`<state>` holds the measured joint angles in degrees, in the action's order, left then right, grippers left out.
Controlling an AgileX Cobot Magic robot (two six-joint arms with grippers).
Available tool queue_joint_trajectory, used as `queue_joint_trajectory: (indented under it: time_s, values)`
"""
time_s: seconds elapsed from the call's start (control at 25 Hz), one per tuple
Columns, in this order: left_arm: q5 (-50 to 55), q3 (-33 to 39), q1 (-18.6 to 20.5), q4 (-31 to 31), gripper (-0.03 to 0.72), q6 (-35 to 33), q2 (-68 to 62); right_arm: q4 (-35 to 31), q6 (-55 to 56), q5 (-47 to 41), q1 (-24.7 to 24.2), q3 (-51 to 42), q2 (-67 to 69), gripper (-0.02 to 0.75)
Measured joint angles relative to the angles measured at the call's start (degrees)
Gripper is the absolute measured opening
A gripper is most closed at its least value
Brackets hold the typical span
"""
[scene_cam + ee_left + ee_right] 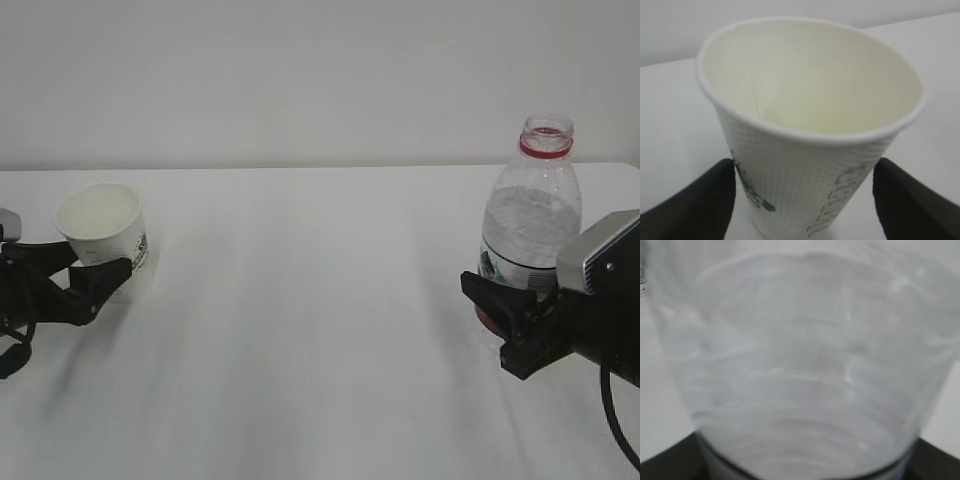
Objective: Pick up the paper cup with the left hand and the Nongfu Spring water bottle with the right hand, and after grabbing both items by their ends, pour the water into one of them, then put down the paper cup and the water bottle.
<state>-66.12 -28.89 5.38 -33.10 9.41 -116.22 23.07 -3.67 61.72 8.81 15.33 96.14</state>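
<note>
Pincers (100,278) over bare white table (320,330)

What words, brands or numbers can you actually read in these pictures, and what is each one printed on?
No text can be read letter for letter.
Paper cup: grey lettering running up its side, too blurred to read; beside it a dark green logo, only partly in view.
Water bottle: a label with a green mark, mostly hidden behind the right pincer; no words legible.
Right wrist view: tiny dark marks at the left edge, too small to read.
</note>
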Motion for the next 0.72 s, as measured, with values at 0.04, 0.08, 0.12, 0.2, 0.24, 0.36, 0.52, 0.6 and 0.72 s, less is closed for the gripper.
queue_joint_trajectory:
  time_s: [0.04,0.08,0.12,0.2,0.24,0.36,0.52,0.6,0.72]
  values:
    - [0.0,-0.1,-0.1,0.2,0.629,0.0,-0.6,0.0,0.0,0.0,0.0,0.0,0.0,0.473]
    - [0.0,-0.4,-0.1,0.4,0.629,0.0,-1.0,0.0,0.0,0.0,0.0,0.0,0.0,0.473]
    - [0.0,-0.5,-0.1,0.6,0.629,0.0,-1.3,0.0,0.0,0.0,0.0,0.0,0.0,0.473]
    - [0.0,-1.0,-0.1,0.7,0.629,0.0,-1.6,0.0,0.0,0.0,0.0,0.0,0.0,0.473]
    - [0.0,-1.4,-0.1,0.7,0.629,0.0,-1.6,0.0,0.0,0.0,0.0,0.0,0.0,0.473]
    - [0.0,-2.9,-0.1,0.0,0.632,0.0,-2.5,0.0,0.0,0.0,0.0,0.0,0.0,0.473]
    - [0.0,-3.9,-0.1,-2.2,0.678,0.0,-4.8,0.0,0.0,0.0,0.0,0.0,0.0,0.473]
    - [0.0,-4.0,-0.1,-2.4,0.687,0.0,-5.5,0.0,0.0,0.0,0.0,0.0,0.0,0.473]
    - [0.0,-4.0,-0.2,-2.4,0.692,0.0,-5.6,0.0,0.0,0.0,0.0,0.0,0.0,0.473]
